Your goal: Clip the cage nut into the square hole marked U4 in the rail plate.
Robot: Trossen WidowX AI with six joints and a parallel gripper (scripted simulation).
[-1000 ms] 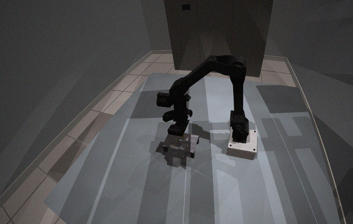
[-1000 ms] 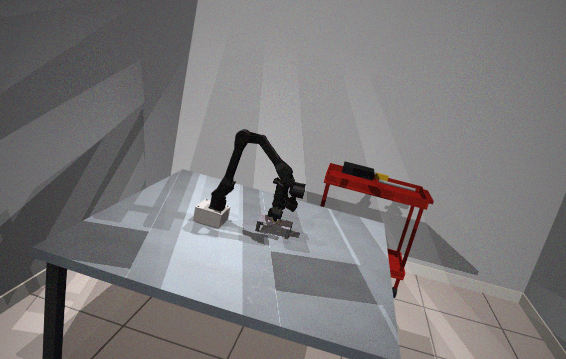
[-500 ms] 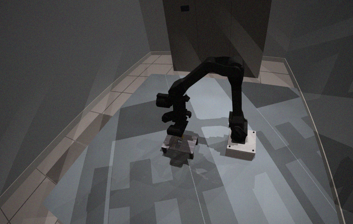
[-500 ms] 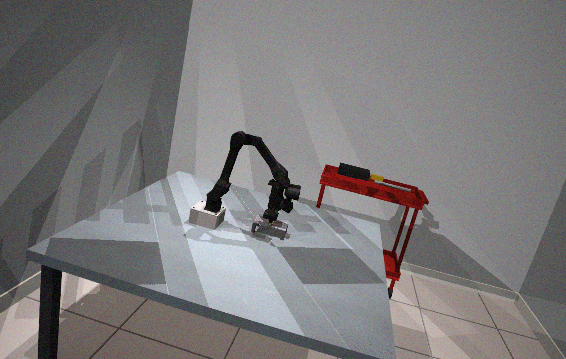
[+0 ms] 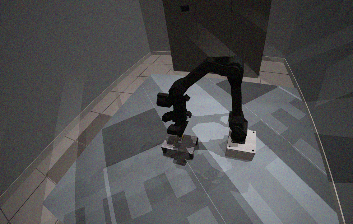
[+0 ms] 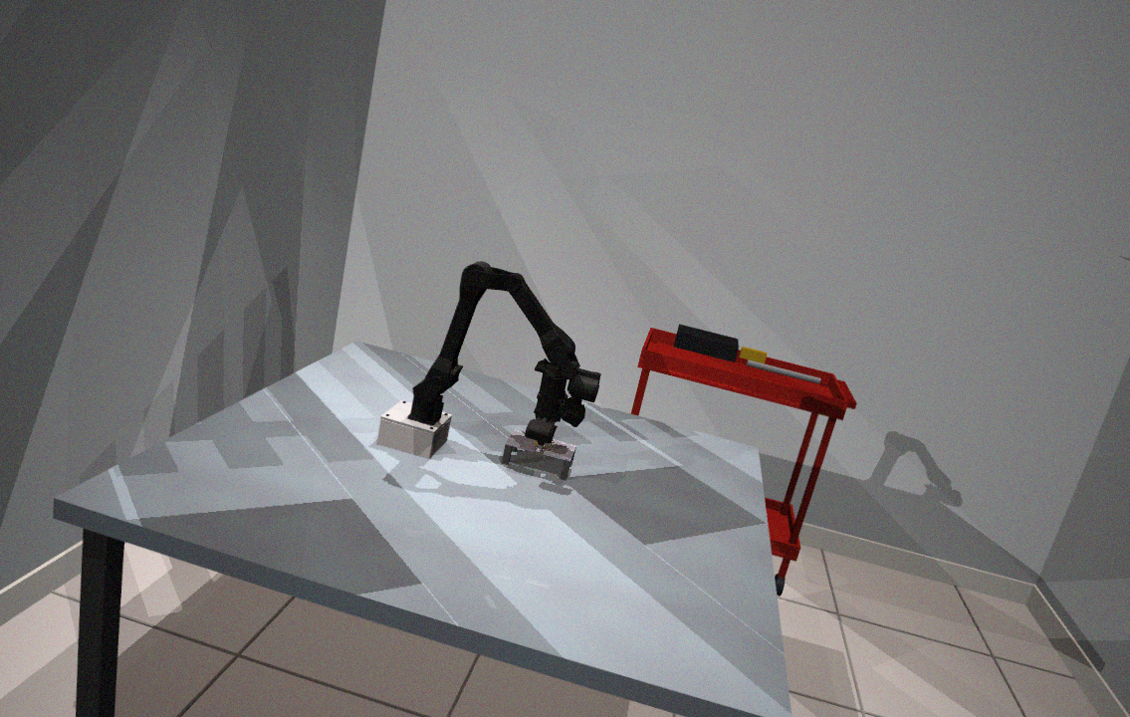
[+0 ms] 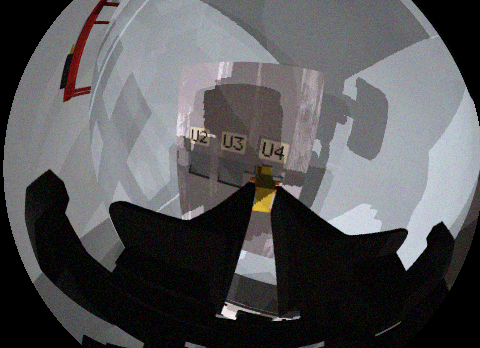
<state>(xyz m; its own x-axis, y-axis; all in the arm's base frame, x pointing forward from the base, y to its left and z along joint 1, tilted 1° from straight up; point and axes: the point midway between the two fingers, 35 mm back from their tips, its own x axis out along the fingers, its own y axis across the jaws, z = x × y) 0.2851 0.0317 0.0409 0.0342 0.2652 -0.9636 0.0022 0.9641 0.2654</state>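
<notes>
Wrist view, hand [image 7: 263,191] w/ yellow cage nut [image 7: 263,199], at U4 label [image 7: 274,151].

rail plate [image 5: 190,141] [image 6: 562,452] [image 7: 300,118]: on table [image 5: 133,192] [image 6: 497,571] [image 7: 165,33] | cart [image 6: 729,377] [image 7: 81,53]: beside table

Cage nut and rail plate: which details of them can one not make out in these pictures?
- Wings of the cage nut, wrist view: too small and dark beside the fingers.
- Whether the nut is seated in the U4 hole, wrist view: nut and fingertips cover it.
- Labels on the rail plate, exterior view: too small.
</notes>
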